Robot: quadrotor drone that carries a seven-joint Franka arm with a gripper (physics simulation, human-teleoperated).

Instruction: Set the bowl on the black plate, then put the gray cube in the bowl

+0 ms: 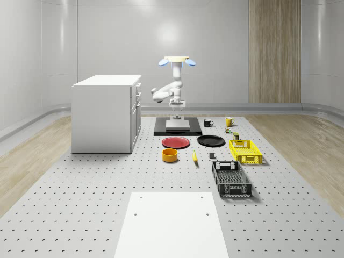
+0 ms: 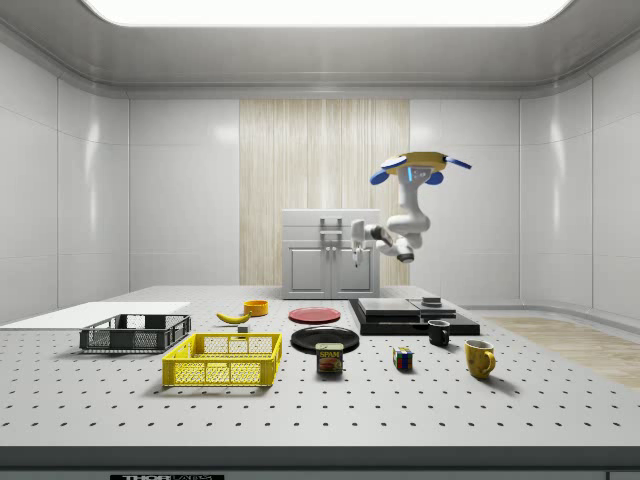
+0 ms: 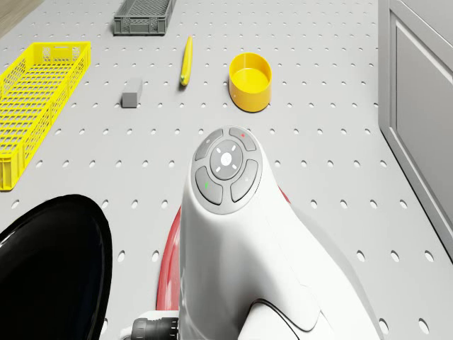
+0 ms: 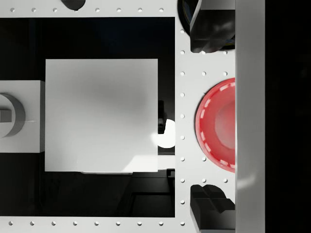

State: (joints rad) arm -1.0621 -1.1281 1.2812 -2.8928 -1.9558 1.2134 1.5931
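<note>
Drone view shows gray cube [image 3: 132,93] beside yellow bowl [image 3: 250,81].

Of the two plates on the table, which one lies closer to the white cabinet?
The red plate. It sits between the black plate and the white cabinet, while the black plate lies on its far side, next to the yellow crate.

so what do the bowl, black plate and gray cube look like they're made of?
Bowl: matte yellow, evenly coloured, thin-walled; probably plastic. Black plate: glossy black with bright rim reflections; glazed ceramic or polished plastic, can't tell. Gray cube: flat dull gray, no shine or grain; painted wood or plastic, look leaves it open.
</note>
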